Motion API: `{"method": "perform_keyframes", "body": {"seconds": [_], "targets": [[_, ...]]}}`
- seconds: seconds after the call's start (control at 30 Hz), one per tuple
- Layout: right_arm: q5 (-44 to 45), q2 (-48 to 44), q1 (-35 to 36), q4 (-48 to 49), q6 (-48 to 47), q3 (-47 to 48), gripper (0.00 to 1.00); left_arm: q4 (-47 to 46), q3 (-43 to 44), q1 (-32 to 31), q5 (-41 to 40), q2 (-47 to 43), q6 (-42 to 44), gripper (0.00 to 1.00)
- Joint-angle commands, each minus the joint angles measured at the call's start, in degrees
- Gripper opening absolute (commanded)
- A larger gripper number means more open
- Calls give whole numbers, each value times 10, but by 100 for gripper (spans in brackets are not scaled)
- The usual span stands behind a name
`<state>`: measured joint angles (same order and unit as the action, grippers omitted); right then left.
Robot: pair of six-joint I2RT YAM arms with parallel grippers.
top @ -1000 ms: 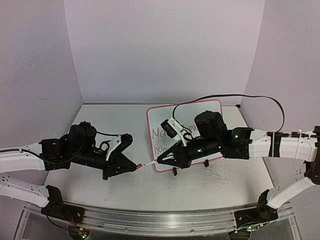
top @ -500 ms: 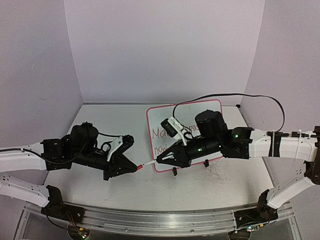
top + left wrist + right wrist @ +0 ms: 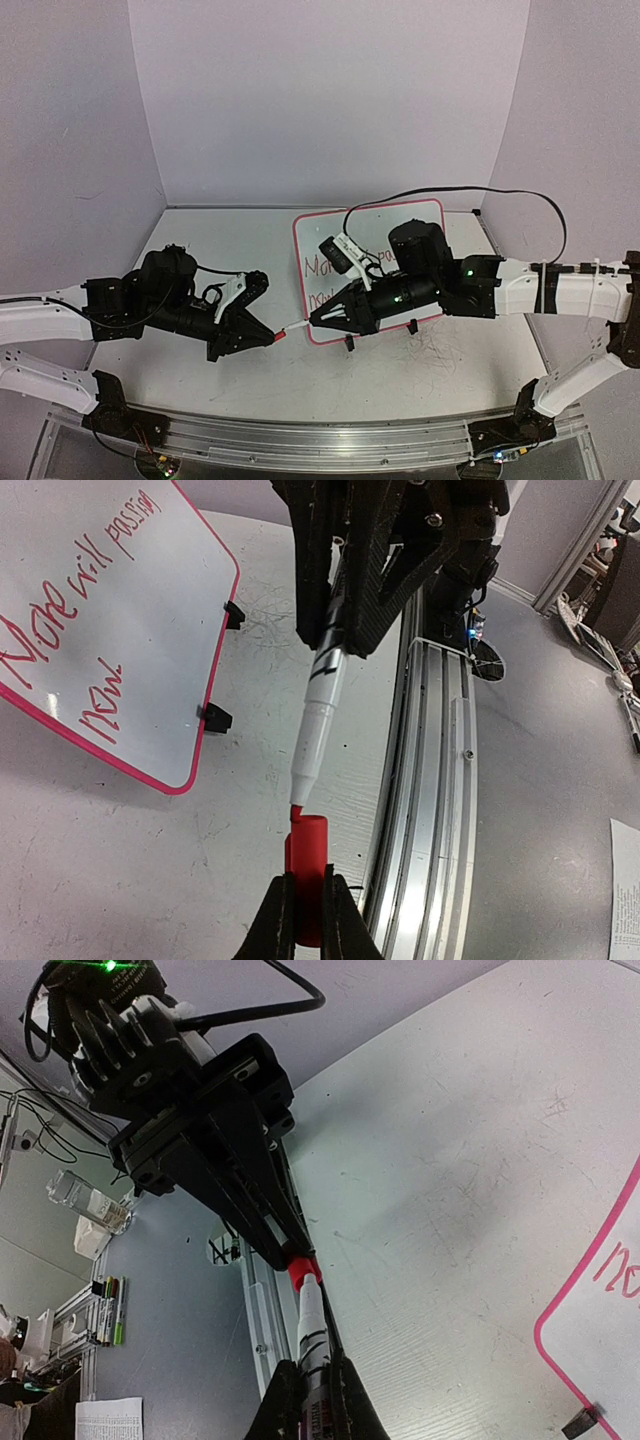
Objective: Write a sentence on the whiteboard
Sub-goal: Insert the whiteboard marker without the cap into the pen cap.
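Along the bottom edge of the overhead view an aluminium rail [image 3: 300, 432] is seen, with the arm bases bolted at either end of it. Just above it, left of centre, the left gripper [image 3: 262, 336] is pressed together on a red cap [image 3: 308, 845], which is pinched between its fingertips with the open end pointed away. Directly opposite, the right gripper [image 3: 320, 320] is clamped around a marker [image 3: 318, 720] with a white barrel, whose red tip is met by the mouth of the cap. Between and beneath the two claws a pale grey table [image 3: 200, 250] is laid out, scuffed and marked with faint pen scribbles [image 3: 440, 350] at lower right. Behind the claws, at centre frame, the whiteboard [image 3: 410, 215] is propped on two small black clip feet, and its red-pink rim is shown clearly at the left edge. The sentence [image 3: 322, 267] is written in red across the board in two lines, the lower one reading "now"; the rest is hidden by the right arm, which is stretched across the board's lower right. A black cable [image 3: 480, 192] is looped over the board's top edge. The scene is enclosed by plain lilac walls [image 3: 320, 100] at the back and sides.
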<state>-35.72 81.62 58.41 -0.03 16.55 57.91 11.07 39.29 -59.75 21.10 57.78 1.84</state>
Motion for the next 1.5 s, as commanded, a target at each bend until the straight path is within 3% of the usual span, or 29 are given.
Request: {"method": "perform_keyframes", "body": {"seconds": [0.0,0.7,1.47], "targets": [[-8,-4,-2,24,4,0,0,-2,14,-3,8,-3,13,0],[5,-37,-3,29,12,-19,0,-2,15,-4,9,0,15,0],[-24,0,-2,42,15,-16,0,-2,15,-5,15,0,15,0]]}}
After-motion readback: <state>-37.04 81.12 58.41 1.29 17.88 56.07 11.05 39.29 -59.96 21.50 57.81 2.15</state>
